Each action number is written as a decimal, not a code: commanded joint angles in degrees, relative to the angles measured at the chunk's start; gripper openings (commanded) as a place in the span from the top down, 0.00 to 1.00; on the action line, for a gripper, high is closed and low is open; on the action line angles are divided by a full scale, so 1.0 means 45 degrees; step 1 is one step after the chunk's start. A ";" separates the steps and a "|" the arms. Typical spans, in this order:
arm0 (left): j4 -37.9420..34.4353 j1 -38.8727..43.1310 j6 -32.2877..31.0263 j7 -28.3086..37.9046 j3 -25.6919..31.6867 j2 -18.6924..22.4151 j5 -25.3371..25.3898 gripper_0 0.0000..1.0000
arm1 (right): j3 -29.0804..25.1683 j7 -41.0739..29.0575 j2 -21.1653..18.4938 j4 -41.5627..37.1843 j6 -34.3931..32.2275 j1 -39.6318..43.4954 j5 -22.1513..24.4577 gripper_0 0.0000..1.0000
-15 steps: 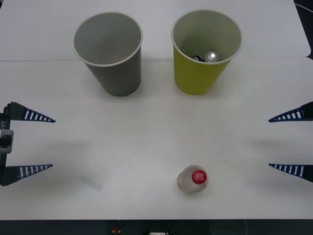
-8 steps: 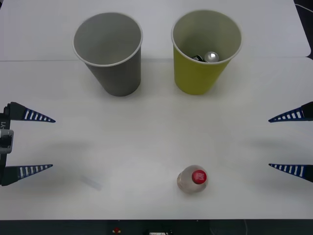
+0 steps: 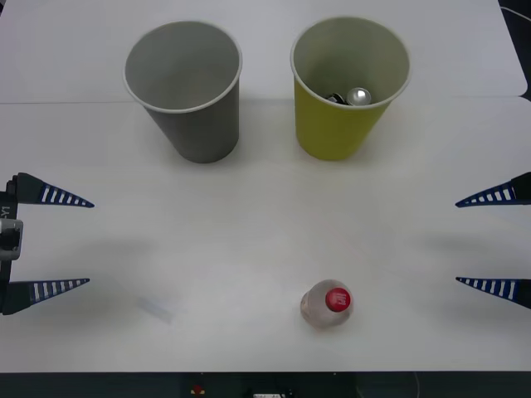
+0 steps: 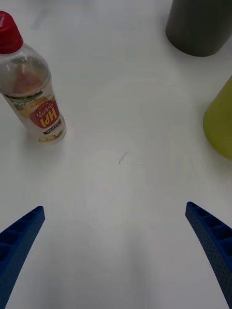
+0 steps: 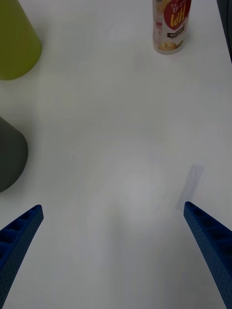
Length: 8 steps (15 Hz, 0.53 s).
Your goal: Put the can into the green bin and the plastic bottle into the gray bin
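Standing upright near the table's (image 3: pixel 249 224) front edge, the plastic bottle (image 3: pixel 326 303) is untouched. The can (image 3: pixel 359 96) lies inside the green bin (image 3: pixel 340 124), beside the gray bin (image 3: pixel 195 124). The left gripper (image 3: pixel 50 242) and right gripper (image 3: pixel 494 242) hover at opposite sides, jaws wide apart.

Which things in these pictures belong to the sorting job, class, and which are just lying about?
Belong to the job:
- can, already inside the green bin
- plastic bottle, upright on the table
- gray bin
- left gripper and right gripper, both open at the table's sides

Just lying about:
- white table
- faint clear strip on the table
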 commanded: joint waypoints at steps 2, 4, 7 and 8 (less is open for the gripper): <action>0.0000 0.0000 0.0000 0.0000 0.0000 0.0000 0.0000 0.00 | 0.0000 0.0000 0.0000 0.0000 0.0000 0.0000 0.0000 0.00; 0.0000 0.0000 0.0000 0.0000 0.0000 0.0000 0.0000 0.00 | 0.0000 0.0000 0.0000 0.0000 0.0000 0.0000 0.0000 0.00; 0.0000 0.0000 0.0000 0.0000 0.0000 0.0000 0.0000 0.00 | 0.0000 0.0000 0.0000 0.0000 0.0000 0.0000 0.0000 0.00; 0.0000 0.0000 0.0000 0.0000 0.0000 0.0000 0.0000 0.00 | 0.0000 0.0000 0.0000 0.0000 0.0000 0.0000 0.0000 0.00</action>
